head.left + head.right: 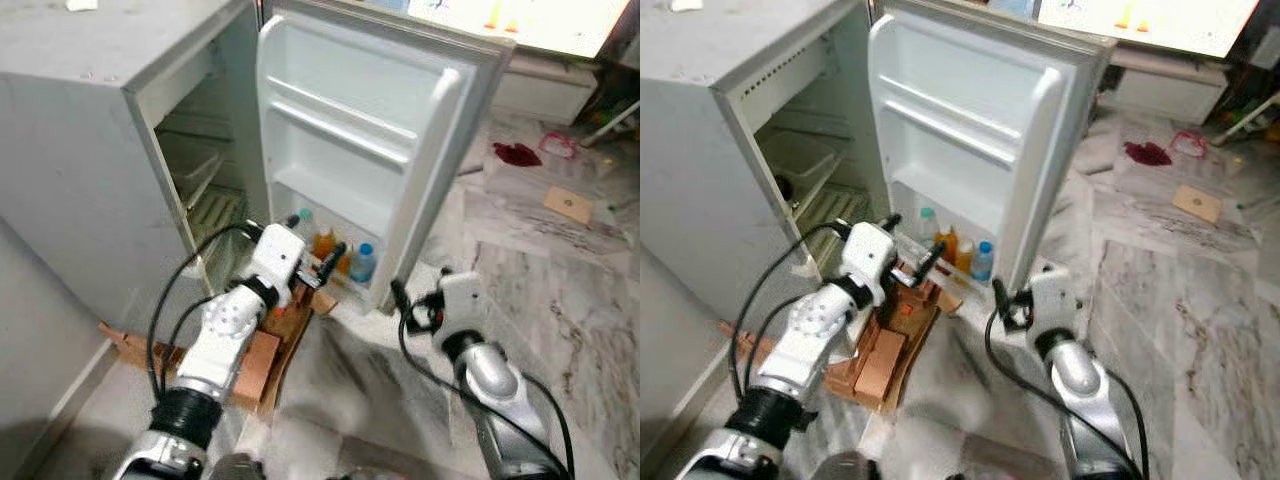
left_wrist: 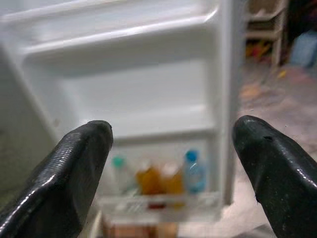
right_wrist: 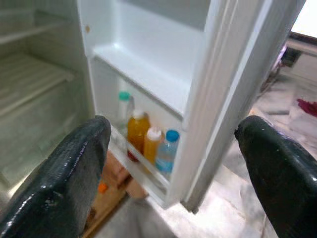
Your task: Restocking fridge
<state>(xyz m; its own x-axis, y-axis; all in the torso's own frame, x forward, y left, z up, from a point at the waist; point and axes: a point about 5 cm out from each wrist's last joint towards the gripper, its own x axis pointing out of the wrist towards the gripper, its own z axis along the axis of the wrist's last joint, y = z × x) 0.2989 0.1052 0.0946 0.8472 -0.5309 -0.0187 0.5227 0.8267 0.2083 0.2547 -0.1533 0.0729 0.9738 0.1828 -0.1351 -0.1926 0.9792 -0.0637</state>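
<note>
The small grey fridge (image 1: 90,150) stands open, its white door (image 1: 370,120) swung wide. The door's lowest shelf holds a green-capped clear bottle (image 3: 124,106), two orange juice bottles (image 3: 137,131) and a blue-capped water bottle (image 3: 167,148). My left gripper (image 1: 315,236) is open just in front of that shelf, with nothing between its black fingers (image 2: 74,168). My right gripper (image 1: 420,282) is open and empty too, low beside the door's outer edge and pointing at the bottles. The upper door shelves (image 1: 340,125) are bare.
Flattened brown cardboard (image 1: 265,350) lies on the floor under the left arm, at the fridge's foot. Inside the fridge are wire shelves and a white drawer (image 1: 800,155). On the marble floor (image 1: 560,300) at the right lie a red cloth (image 1: 517,153) and a cardboard piece (image 1: 568,205).
</note>
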